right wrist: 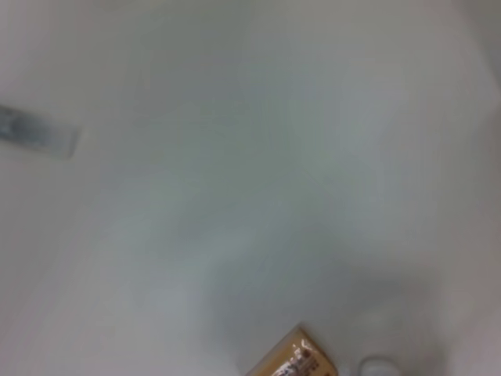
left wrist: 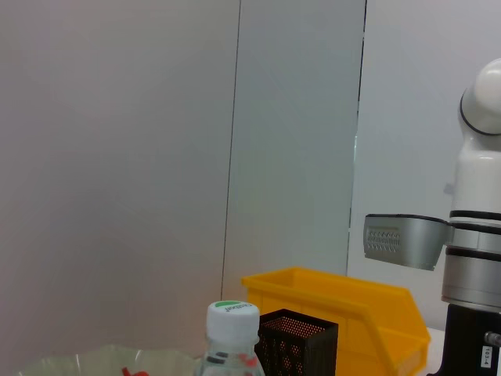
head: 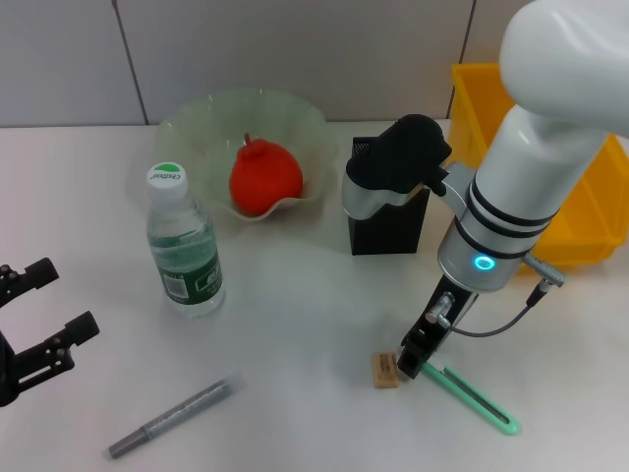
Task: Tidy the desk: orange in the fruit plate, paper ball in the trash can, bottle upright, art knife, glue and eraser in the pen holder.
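Head view: bottle [head: 186, 243] cap lettering unreadable; right hand [head: 412, 362], grip unclear, beside eraser [head: 384, 370]; left hand [head: 44, 329] open, empty.

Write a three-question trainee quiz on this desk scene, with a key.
1. True or false: the bottle is lying on its side.
2. What does the black pen holder stand between? A) fruit plate and yellow bin B) bottle and grey pen C) eraser and green art knife
3. Which small item lies beside the right claw?

Key: 1 false, it stands upright; 2 A; 3 the eraser. The left claw sits open at the desk's near left.
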Robot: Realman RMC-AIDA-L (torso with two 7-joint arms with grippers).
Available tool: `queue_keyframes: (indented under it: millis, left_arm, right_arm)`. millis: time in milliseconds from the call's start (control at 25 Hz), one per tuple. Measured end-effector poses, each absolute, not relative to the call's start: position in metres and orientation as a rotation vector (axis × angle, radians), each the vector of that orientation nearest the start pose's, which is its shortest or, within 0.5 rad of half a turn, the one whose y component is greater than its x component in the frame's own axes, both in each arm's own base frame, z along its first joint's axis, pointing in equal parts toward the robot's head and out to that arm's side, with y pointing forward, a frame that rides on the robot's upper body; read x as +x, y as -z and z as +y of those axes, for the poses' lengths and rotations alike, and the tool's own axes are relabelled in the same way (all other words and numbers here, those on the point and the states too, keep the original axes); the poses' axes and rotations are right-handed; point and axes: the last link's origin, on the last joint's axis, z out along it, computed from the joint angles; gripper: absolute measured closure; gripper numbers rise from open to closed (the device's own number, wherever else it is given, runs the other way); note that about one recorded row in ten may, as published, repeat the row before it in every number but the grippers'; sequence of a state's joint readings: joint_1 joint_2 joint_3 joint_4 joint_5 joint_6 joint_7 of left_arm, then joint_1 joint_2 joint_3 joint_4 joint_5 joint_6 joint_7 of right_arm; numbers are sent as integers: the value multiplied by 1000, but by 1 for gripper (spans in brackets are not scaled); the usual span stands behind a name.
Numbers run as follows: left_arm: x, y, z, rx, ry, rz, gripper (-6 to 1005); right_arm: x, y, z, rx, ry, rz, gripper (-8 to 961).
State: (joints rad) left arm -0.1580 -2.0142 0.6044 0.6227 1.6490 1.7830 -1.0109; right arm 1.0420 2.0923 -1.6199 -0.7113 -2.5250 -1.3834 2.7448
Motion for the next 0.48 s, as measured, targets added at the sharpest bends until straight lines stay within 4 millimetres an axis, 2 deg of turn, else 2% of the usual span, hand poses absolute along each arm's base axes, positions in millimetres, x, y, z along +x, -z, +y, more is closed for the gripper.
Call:
queue_keyframes:
  millis: [360, 480]
  left_arm:
    - [-338, -64, 225, -2330, 936, -430, 190]
    - [-338, -64, 225, -2328, 937, -430, 190]
  right_arm:
    - [150, 88, 377, -2600, 872, 982, 564]
    - [151, 88, 377, -2599, 873, 984, 667]
